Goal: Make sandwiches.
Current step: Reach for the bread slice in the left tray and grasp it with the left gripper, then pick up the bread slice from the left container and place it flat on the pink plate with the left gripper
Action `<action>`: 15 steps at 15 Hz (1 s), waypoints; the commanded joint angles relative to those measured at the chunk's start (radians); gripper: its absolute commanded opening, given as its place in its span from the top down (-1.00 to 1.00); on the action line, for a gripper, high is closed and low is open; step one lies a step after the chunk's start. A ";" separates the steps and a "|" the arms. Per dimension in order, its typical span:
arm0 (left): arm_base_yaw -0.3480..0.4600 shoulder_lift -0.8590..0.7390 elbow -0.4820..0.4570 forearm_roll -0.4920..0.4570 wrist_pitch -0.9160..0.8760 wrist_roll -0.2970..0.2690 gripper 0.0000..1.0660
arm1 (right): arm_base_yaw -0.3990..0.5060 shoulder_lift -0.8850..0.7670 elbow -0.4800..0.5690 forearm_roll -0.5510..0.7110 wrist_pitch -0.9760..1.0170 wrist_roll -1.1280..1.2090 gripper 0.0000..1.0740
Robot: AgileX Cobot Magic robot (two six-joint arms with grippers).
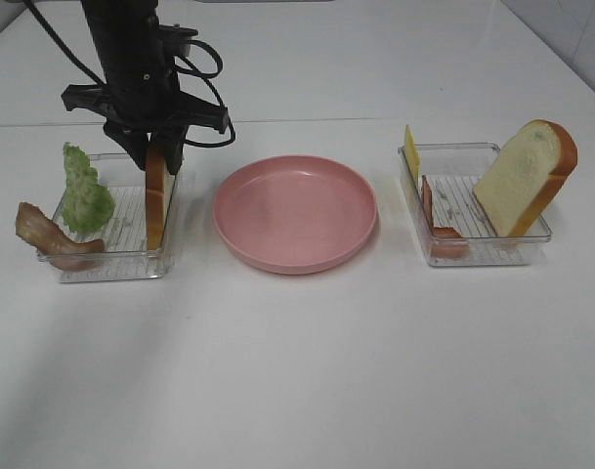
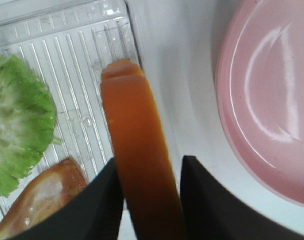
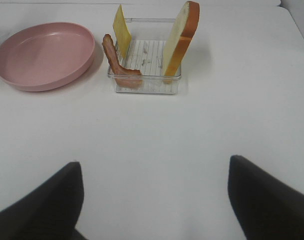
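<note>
A bread slice (image 1: 156,200) with an orange-brown crust stands on edge in the left clear tray (image 1: 131,262). My left gripper (image 1: 158,156) comes down over it from above. In the left wrist view the gripper (image 2: 148,200) has a finger against each side of the bread slice (image 2: 134,130). Beside the slice are green lettuce (image 1: 87,195) (image 2: 17,125) and a bacon strip (image 1: 53,239) (image 2: 42,195). The right tray (image 1: 451,147) holds another bread slice (image 1: 527,181) (image 3: 180,37), yellow cheese (image 1: 411,154) (image 3: 122,27) and bacon (image 1: 439,230) (image 3: 117,62). My right gripper (image 3: 154,200) is wide open over bare table, out of the high view.
A pink round plate (image 1: 295,210) (image 2: 271,100) (image 3: 42,52) with nothing on it sits between the two trays. The white table stretches bare in front of the trays and plate. The left arm's black body and cables rise behind the left tray.
</note>
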 commanded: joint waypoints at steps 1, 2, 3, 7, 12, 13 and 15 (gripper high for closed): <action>-0.001 0.002 -0.004 0.005 0.002 -0.007 0.77 | -0.005 -0.014 0.003 0.000 -0.009 -0.005 -0.41; -0.001 0.002 -0.005 0.006 0.005 -0.007 1.00 | -0.005 -0.014 0.003 0.000 -0.009 -0.005 -0.41; -0.001 0.002 -0.016 0.006 0.020 -0.007 1.00 | -0.005 -0.014 0.003 0.000 -0.009 -0.005 -0.41; -0.001 -0.011 -0.144 -0.003 0.096 -0.006 1.00 | -0.005 -0.014 0.003 0.000 -0.009 -0.005 -0.41; -0.001 -0.092 -0.296 -0.128 0.095 0.069 1.00 | -0.005 -0.014 0.003 0.000 -0.009 -0.005 -0.41; -0.001 -0.092 -0.324 -0.174 0.095 0.101 1.00 | -0.005 -0.014 0.003 0.000 -0.009 -0.005 -0.41; 0.011 -0.087 -0.331 -0.260 0.079 0.168 1.00 | -0.005 -0.014 0.003 0.000 -0.009 -0.005 -0.41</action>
